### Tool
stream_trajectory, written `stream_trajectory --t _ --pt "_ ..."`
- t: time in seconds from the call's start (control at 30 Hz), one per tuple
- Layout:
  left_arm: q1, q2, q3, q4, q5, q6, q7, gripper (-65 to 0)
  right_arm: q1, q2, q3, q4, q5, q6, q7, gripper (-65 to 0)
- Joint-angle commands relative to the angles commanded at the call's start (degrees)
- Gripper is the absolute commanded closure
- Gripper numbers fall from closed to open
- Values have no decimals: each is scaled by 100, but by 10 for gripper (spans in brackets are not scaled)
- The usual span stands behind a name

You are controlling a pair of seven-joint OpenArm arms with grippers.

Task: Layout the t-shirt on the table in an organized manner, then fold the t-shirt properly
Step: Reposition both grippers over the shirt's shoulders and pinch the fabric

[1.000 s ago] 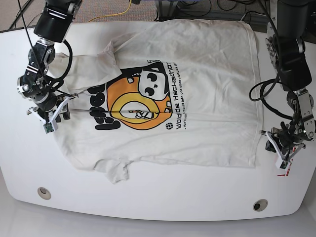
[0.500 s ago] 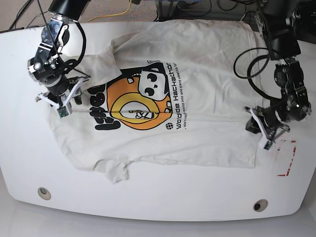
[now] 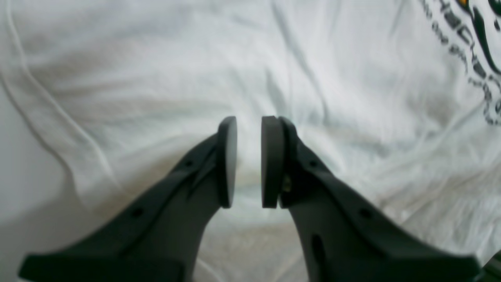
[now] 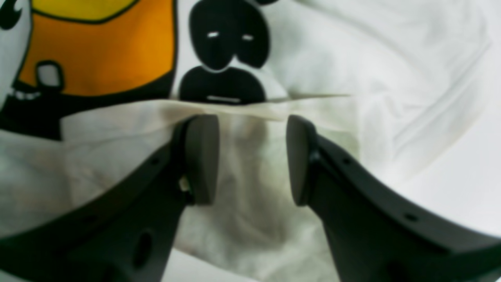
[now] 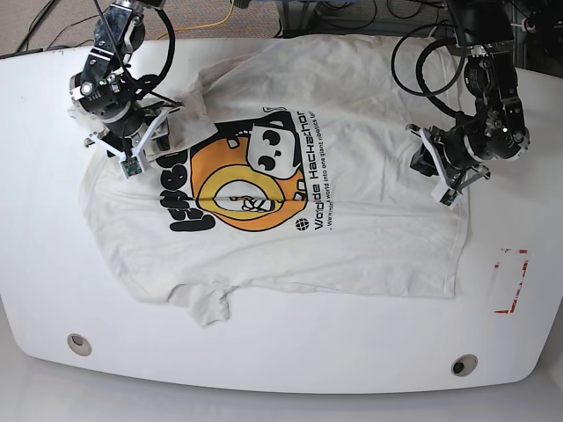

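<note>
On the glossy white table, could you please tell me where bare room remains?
The glossy white table is bare along the near edge between the two grey grommet holes, and at its left end. The off-white printed t-shirt fills the middle; the red tape mark sits right.

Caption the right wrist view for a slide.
Right gripper, fingers open, poised over a folded t-shirt edge beside the orange graphic.

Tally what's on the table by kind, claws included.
t-shirt: 1
grommet holes: 2
red tape mark: 1
claws: 2, left claw and right claw, both open above the shirt
Total: 6
</note>
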Motion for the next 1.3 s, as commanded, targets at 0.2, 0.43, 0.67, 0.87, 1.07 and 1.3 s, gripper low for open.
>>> stream_trajectory --t 0.2,0.43,0.67,0.87,1.07,1.3 --pt "-44 -141 9 -712 765 -35 -440 -101 0 -88 0 -18 0 0 0 -239" --pt "-563 -589 53 -1802 1073 -44 -958 -101 -18 -88 0 -26 -9 0 0 -231" --pt "-1319 -905 62 -2681 1073 -92 -1240 -101 -132 -88 0 -9 0 0 0 -231" --pt "-1793 -932 35 -2708 1073 -92 -888 -101 -123 -88 0 0 0 0 0 -231" --pt "-2040 -897 9 -2286 1064 -92 -431 -101 -105 -70 0 79 0 0 0 -231" --pt "-1890 -668 0 -1231 1064 -92 -18 -101 -123 -97 0 413 9 0 -26 -241"
